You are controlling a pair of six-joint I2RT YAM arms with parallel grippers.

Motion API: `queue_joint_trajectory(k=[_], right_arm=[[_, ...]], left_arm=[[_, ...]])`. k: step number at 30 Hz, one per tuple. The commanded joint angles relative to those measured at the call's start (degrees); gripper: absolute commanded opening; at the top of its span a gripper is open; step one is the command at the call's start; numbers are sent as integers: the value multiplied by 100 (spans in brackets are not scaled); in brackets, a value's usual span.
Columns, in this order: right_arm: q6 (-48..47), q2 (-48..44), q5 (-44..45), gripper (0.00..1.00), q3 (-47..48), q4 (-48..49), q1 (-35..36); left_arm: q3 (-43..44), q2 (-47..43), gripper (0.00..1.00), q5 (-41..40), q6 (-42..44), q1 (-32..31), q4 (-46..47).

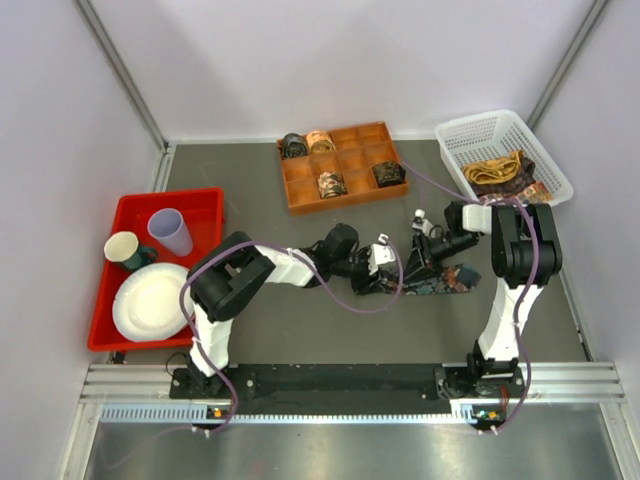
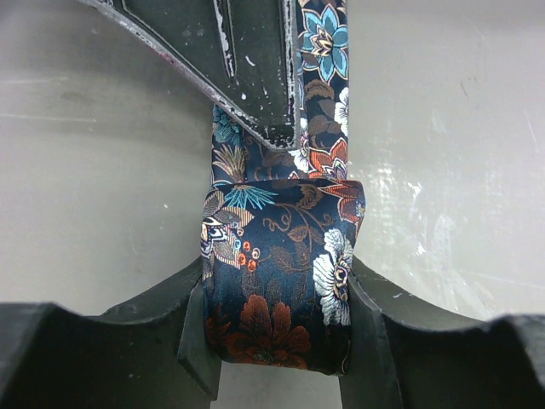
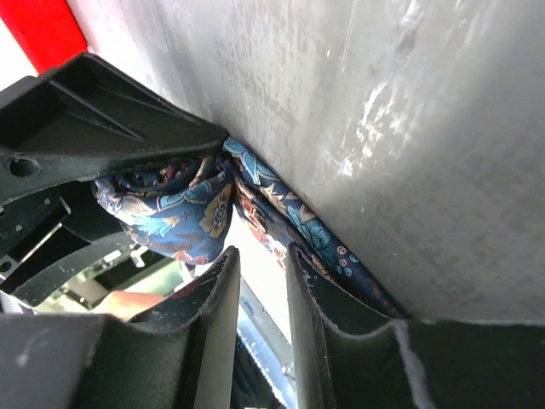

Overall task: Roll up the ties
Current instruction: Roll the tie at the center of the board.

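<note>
Top view: floral tie point(image 1: 445, 280) at centre of table point(image 1: 300, 330); 4 rolled ties point(image 1: 331, 184) in orange tray point(image 1: 350, 200) at 12 o'clock. Left wrist view: left gripper point(image 2: 277, 341) pinching the floral tie's coiled end, tail running to 12 o'clock. Right wrist view: right gripper point(image 3: 260, 315) slightly parted, empty; floral tie just past its tips at 12 o'clock.

The left gripper point(image 2: 277, 336) clamps its two dark pads on the rolled end of a tie point(image 2: 281, 256), navy with blue, white and rust flowers. The roll fills the gap between the pads, and the tie's flat length runs away across the grey table point(image 2: 443, 128). A black finger point(image 2: 230, 60) from the other arm lies over that length, just beyond the roll.
</note>
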Motion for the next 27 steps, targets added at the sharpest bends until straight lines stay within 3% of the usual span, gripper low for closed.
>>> queue_joint_trajectory(k=[1,5,8,14,22,25,27], right_arm=[[-201,-234,43,29,-216,202,-6],[-26,-656,-704,37,-435,517,-6],[159,-789,-855,49,-462,685,116],[528,-771,-952,49,-445,940,503],[625,-736,-681,43,-348,993,863],[643,-683,-487,33,-339,1011,890],[599,-578,-390,17,-304,1011,899]], left_arm=[[-195,-24,0,-314,242,-7,-2148],[-292,-69,0,-525,225,-33,-2395],[-231,-51,0,-762,145,-103,-2518],[-99,-42,0,-1219,189,-288,-2703],[209,177,0,-1510,154,-428,-3028],[297,230,0,-1545,180,-464,-3160],[315,248,0,-1519,233,-472,-3213]])
